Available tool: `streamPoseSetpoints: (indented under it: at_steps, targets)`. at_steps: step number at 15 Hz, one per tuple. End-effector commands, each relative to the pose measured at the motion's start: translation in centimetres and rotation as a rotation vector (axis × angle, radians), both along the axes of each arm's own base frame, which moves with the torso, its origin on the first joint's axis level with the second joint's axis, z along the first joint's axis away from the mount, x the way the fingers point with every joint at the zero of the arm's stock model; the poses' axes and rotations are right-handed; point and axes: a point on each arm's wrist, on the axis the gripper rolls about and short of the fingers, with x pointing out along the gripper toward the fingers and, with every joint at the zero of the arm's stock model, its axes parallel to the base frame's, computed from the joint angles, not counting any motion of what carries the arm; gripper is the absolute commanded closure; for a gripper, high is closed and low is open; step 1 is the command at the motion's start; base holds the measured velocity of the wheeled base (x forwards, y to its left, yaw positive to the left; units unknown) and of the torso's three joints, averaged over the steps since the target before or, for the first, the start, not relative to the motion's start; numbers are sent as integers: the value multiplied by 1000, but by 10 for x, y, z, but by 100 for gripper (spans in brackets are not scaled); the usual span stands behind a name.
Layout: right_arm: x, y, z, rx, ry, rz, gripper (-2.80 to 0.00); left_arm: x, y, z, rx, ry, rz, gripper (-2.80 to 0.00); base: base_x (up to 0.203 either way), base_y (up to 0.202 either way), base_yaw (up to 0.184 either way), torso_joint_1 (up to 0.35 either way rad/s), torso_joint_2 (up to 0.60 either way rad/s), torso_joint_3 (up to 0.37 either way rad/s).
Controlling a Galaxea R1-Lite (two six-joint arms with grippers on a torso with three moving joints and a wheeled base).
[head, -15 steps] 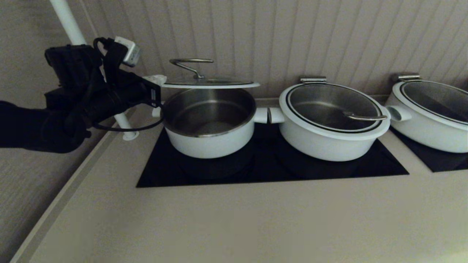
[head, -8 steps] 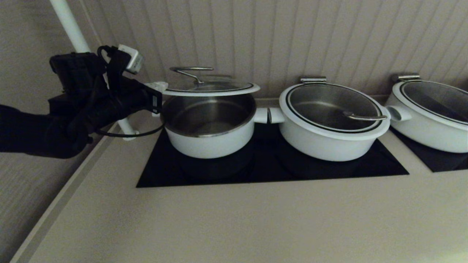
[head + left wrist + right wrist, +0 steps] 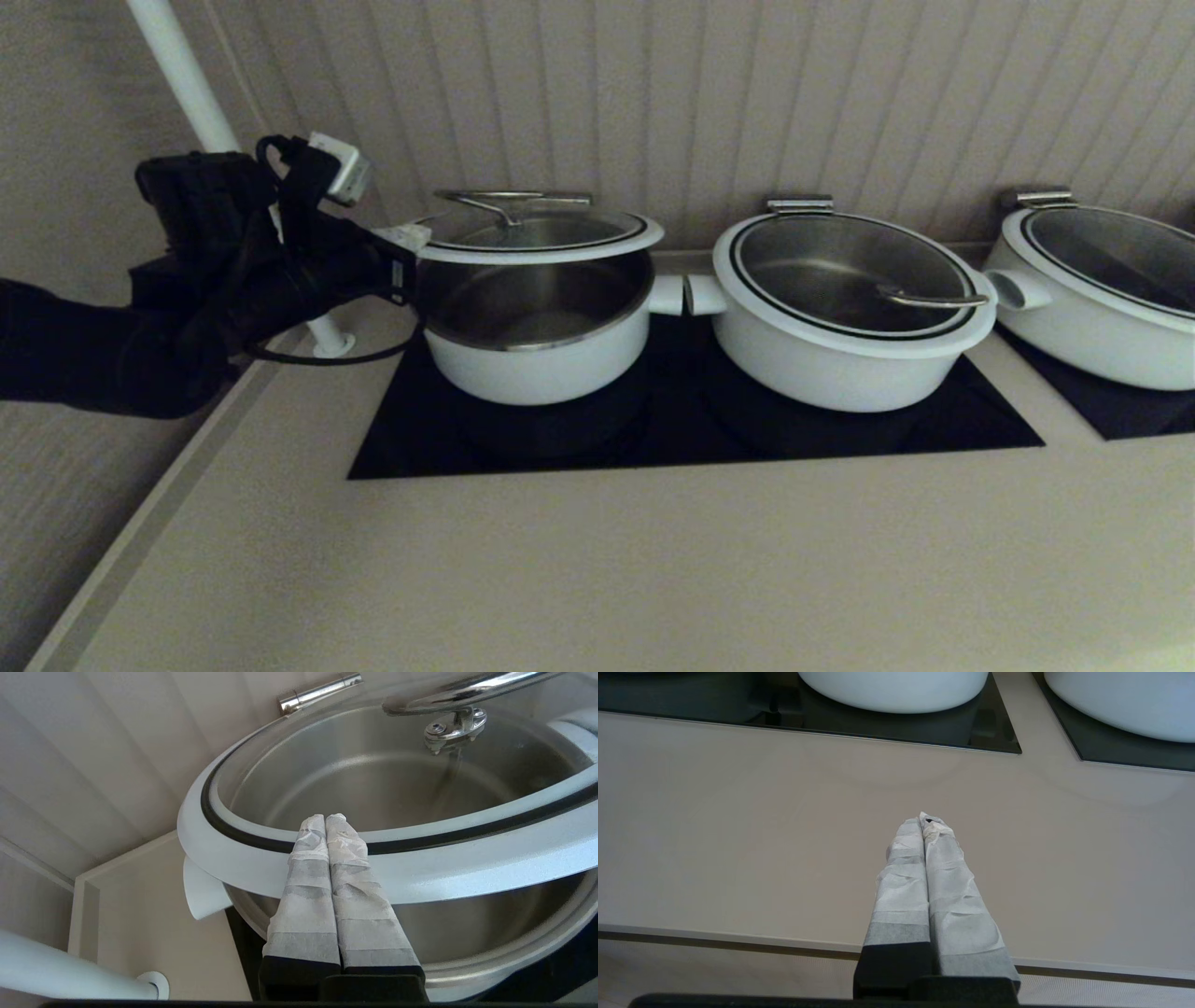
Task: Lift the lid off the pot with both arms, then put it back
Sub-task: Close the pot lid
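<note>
The lid [image 3: 537,238] hangs just above the pot [image 3: 537,359] on the left of the black cooktop, its front edge raised off the pot's steel rim so the inside shows. My left gripper [image 3: 397,231] is at the lid's left edge. In the left wrist view its taped fingers [image 3: 326,817] are pressed together and lie across the lid's white rim [image 3: 467,868], tips over the black ring, above the pot [image 3: 490,961]. How they bear the lid is hidden. My right gripper [image 3: 924,816] is shut and empty over the counter near its front edge, outside the head view.
A wider lidded white pot [image 3: 840,317] stands right beside the pot, stub handles nearly touching. A third pot [image 3: 1102,299] is at the far right. A white pole [image 3: 187,84] rises behind my left arm. The panelled wall is close behind the pots.
The lid and my left gripper have come down together; the lid was well above the pot and now sits just over its rim.
</note>
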Motion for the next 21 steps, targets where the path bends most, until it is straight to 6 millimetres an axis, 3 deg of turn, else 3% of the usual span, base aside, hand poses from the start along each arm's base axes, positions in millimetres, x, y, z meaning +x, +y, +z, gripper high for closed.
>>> streamPoseSetpoints:
  at_steps: [1,10,21]
  targets:
    - [0,0,0,-1,2,0,0,-1,0,-2,1,-9,-1,0,0,0,0,0,0,0]
    - [0,0,0,-1,2,0,0,-7,2,-18,8,20,3,0,0,0,0,0,0,0]
    - [0,0,0,-1,2,0,0,-2,0,-31,23,53,1,0,0,0,0,0,0,0]
